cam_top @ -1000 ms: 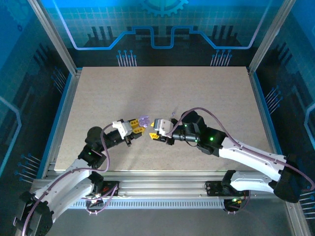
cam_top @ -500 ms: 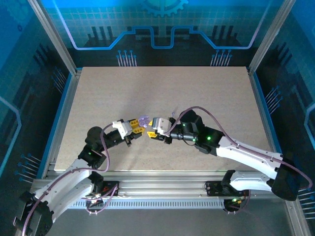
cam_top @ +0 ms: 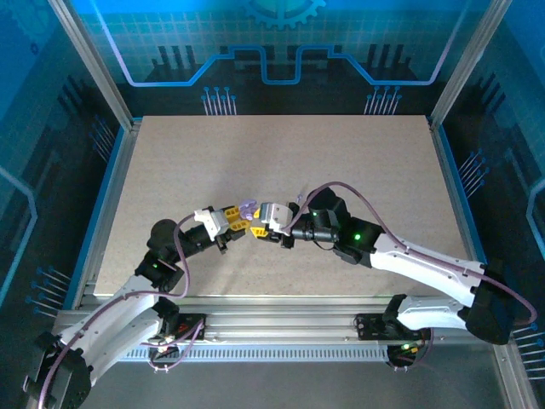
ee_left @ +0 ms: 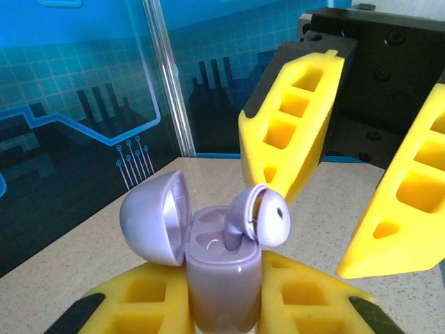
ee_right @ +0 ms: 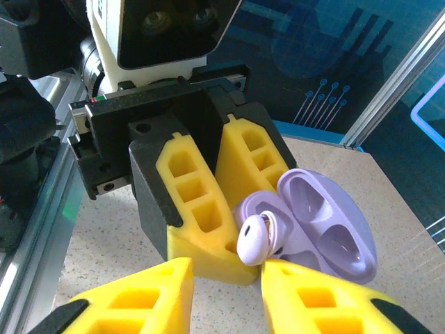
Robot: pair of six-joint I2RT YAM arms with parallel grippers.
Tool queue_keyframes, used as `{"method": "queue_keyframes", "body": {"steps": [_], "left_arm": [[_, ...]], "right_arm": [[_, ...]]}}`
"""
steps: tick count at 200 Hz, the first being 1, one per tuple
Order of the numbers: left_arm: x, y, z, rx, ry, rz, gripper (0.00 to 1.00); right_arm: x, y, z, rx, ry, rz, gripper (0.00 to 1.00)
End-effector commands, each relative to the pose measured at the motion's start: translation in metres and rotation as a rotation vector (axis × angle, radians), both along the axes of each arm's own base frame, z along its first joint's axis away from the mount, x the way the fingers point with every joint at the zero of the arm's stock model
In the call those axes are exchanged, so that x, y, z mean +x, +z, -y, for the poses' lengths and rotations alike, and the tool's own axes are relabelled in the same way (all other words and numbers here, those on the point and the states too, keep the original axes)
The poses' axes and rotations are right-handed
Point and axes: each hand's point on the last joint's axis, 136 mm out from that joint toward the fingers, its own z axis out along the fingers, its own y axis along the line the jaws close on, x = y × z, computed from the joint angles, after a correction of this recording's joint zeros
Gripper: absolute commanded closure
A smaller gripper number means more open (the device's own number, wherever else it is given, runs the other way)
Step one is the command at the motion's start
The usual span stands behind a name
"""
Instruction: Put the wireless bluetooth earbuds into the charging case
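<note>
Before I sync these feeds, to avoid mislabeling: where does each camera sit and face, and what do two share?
Top external: above and behind the robot, looking down at the table; left arm, right arm, left hand facing right hand.
Left wrist: on the left arm, looking past its hand clamping the open lilac case, toward the right hand.
Right wrist: on the right arm, looking over its open hand at the left hand.
Shared: both wrist views see the case and earbud from opposite sides.
</note>
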Motion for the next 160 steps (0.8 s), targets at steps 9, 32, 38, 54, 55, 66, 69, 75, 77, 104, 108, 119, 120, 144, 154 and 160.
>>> {"method": "queue_keyframes", "body": {"steps": [9,32,38,54,55,66,69,75,77,104,108,119,120,144,154,160], "left_arm": [[-0.001,0.002,-0.001,-0.009,0.001,0.01,0.88],[-0.001,0.001,-0.001,-0.008,0.003,0.008,0.88],[-0.002,0.002,-0.001,-0.008,0.004,0.01,0.88],[-0.002,0.001,-0.001,-0.008,0.003,0.008,0.88],[-0.002,0.001,-0.001,-0.008,0.003,0.009,0.88],[-0.002,0.001,-0.001,-0.009,0.002,0.007,0.88],[-0.002,0.001,-0.001,-0.01,0.0,0.01,0.88],[-0.003,0.002,-0.001,-0.012,0.0,0.011,0.88],[-0.002,0.002,-0.001,-0.012,0.001,0.01,0.88],[-0.004,0.003,-0.002,-0.019,0.002,0.015,0.88],[-0.004,0.003,-0.003,-0.02,0.004,0.015,0.88],[-0.005,0.003,-0.003,-0.021,0.002,0.014,0.88],[-0.005,0.003,-0.003,-0.02,0.002,0.014,0.88],[-0.001,-0.001,-0.004,-0.022,0.022,-0.008,0.88],[0.003,-0.002,-0.006,-0.025,0.042,-0.024,0.88],[0.006,-0.005,-0.007,-0.024,0.057,-0.035,0.88]], "right_arm": [[-0.005,0.025,-0.013,0.064,0.047,0.025,0.7],[-0.007,0.026,-0.015,0.062,0.057,0.025,0.72],[-0.008,0.027,-0.014,0.061,0.056,0.027,0.72],[-0.007,0.026,-0.013,0.06,0.049,0.027,0.72],[-0.007,0.026,-0.013,0.06,0.048,0.028,0.72],[-0.007,0.026,-0.014,0.058,0.045,0.025,0.72],[-0.006,0.025,-0.014,0.057,0.045,0.027,0.72],[-0.007,0.025,-0.014,0.057,0.046,0.026,0.72],[-0.007,0.026,-0.014,0.058,0.047,0.027,0.72],[-0.01,0.029,-0.007,0.064,0.04,0.037,0.72],[-0.009,0.029,-0.005,0.064,0.033,0.038,0.72],[-0.009,0.03,0.002,0.072,0.014,0.029,0.71],[-0.008,0.03,0.003,0.073,0.01,0.028,0.71],[-0.002,0.033,0.022,0.094,-0.052,-0.025,0.69],[0.003,0.033,0.03,0.097,-0.089,-0.068,0.69],[0.006,0.03,0.033,0.095,-0.108,-0.098,0.68]]}}
